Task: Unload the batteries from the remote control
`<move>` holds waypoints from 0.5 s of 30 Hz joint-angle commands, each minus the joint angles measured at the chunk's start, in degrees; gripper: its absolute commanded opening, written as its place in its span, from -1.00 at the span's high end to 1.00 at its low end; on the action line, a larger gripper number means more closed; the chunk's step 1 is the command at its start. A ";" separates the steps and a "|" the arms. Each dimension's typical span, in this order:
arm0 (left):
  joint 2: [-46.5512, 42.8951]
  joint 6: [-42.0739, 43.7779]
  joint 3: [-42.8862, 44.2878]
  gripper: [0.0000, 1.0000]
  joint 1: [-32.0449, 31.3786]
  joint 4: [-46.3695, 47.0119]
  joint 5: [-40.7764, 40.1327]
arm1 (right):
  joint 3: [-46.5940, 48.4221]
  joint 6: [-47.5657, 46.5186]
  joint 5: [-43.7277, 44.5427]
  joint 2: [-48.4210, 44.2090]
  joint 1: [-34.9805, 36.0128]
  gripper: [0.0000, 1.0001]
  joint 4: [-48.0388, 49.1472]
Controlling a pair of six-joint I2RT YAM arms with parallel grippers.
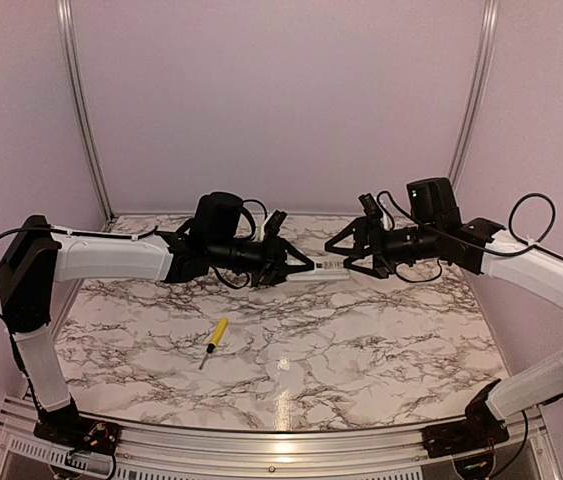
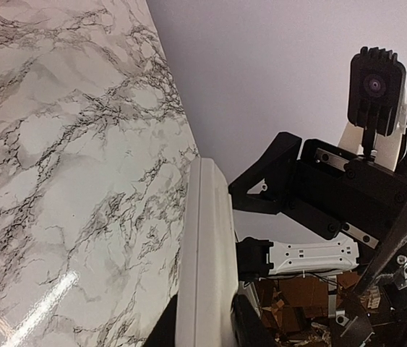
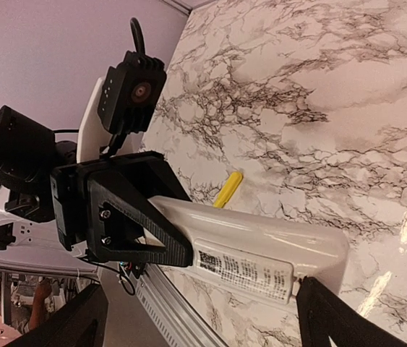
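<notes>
Remote point(image 1: 327, 267): centre frame, between both grippers.
Left gripper point(image 1: 306, 266): clamped on its left end.
Right gripper point(image 1: 341, 256): jaws wide apart, one fingertip at battery slot near right end.

Surface point(image 1: 361, 340): white marble pattern, dark veining. Yellow-handled screwdriver point(image 1: 215, 340) lies left of centre. Tiny pale speck point(image 1: 283, 367) near it, apart.

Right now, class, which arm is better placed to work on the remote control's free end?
Probably the right: the right gripper stands open at the free end of the remote control, while the left gripper is shut on its other end.
</notes>
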 commanded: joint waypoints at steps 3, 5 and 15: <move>-3.04 1.71 4.23 1.00 -1.48 9.03 6.06 | -0.77 0.80 -5.14 0.91 0.08 -0.78 3.67; -3.10 1.72 4.27 1.00 -1.43 9.22 6.29 | -0.86 0.73 -6.01 1.08 -0.06 -0.78 3.98; -3.58 1.71 4.17 1.00 -1.43 11.79 9.02 | -2.89 1.80 -11.72 -0.25 -1.70 -0.79 8.25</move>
